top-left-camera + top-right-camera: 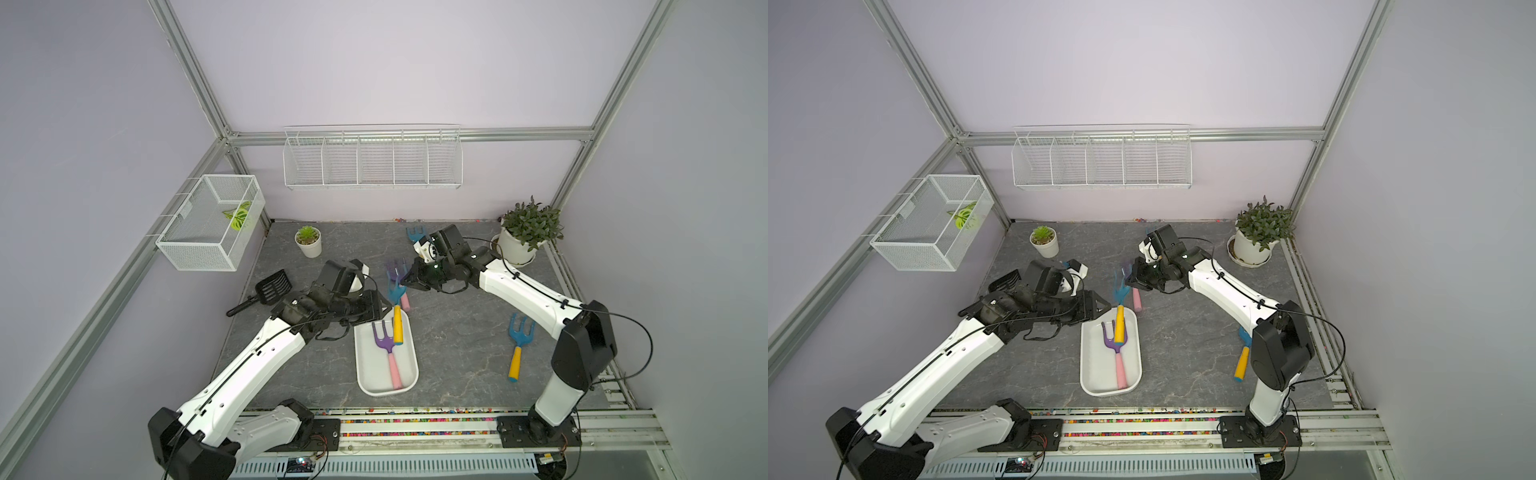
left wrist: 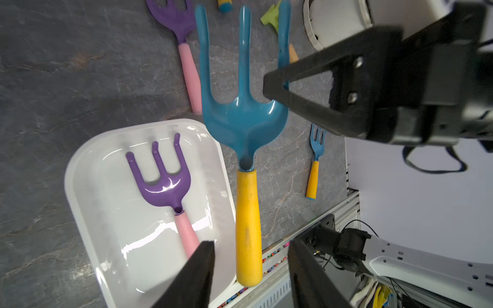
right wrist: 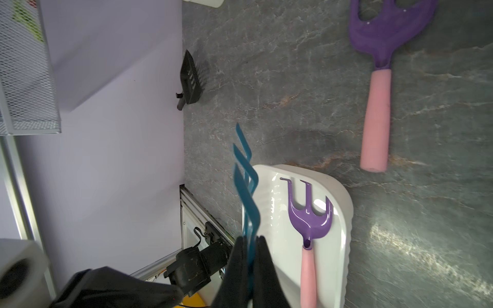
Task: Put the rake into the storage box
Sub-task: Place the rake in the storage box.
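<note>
Rake [image 2: 244,120]: right hand [image 3: 250,240] clamped on tine; left hand [image 2: 250,241] parted around handle.

Evenly lit, pale lilac walls [image 1: 374,62] and grey aluminium frame rails [image 1: 519,134] enclose a dark grey marbled tabletop [image 1: 457,332].

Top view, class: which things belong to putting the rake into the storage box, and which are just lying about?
Job: yellow-handled rake, pinched by the right gripper; left gripper, open near its handle; storage box; purple rake inside it.
Lying about: black scoop; spare blue rake; purple tool beside the box; small plant; big plant; wire basket; wire rack.
</note>
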Robot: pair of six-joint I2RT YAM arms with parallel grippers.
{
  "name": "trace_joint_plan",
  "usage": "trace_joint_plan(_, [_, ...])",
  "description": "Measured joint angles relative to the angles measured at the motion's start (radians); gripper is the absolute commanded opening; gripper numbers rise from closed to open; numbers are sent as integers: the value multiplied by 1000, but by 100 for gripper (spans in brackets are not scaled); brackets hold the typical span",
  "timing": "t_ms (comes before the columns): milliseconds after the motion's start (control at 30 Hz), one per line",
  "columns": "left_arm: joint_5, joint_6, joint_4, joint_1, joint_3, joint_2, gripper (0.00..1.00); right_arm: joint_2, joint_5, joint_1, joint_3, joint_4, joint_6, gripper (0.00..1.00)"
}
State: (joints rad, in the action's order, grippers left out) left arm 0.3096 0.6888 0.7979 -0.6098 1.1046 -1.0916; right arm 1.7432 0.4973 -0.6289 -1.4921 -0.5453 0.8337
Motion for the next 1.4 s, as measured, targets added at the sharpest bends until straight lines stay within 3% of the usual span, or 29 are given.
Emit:
trace_joint_plan(233, [-34, 50, -20, 119, -38, 86, 55, -36, -19, -11, 91, -5, -19, 0])
trace_joint_plan(833, [-44, 171, -126, 126, -110, 77, 55, -44, -64, -163, 140, 60, -11, 0])
trace_joint_plan(1400, [-52, 194, -116, 126, -142, 166, 55, 129, -86, -260, 63, 116, -17, 0])
